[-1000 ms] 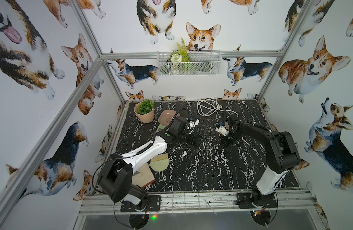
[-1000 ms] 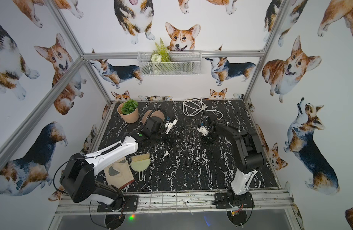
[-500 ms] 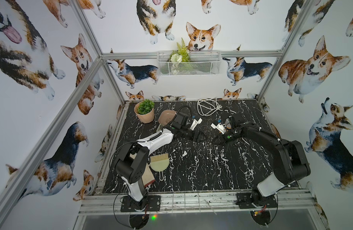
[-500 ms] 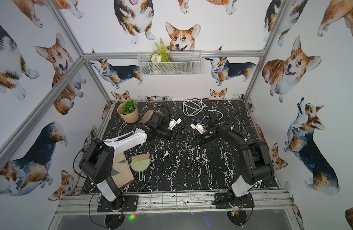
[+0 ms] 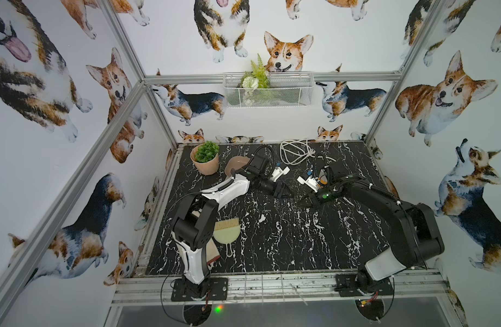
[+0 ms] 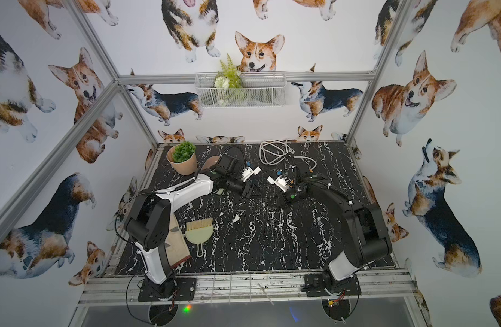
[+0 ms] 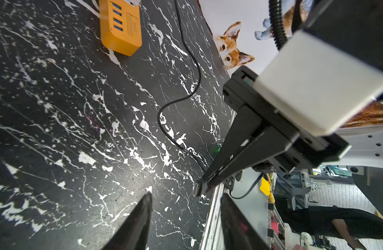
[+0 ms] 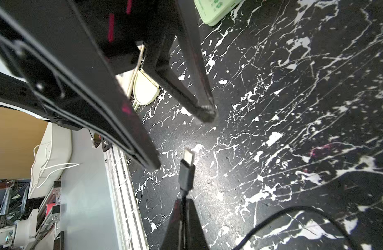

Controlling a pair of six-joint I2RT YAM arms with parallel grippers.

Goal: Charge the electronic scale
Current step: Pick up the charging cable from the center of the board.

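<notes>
— Since only a green corner of the electronic scale (image 8: 216,13) was seen, by the right wrist camera, how was it judged?
— Light, hard, slippery; best gripped by its sides. The left tool was spread apart, the right tool (image 8: 183,203) clamped on the cable (image 7: 200,74).

Both top views look steeply down on the table (image 5: 272,240); wrist cameras skim it closely.
</notes>
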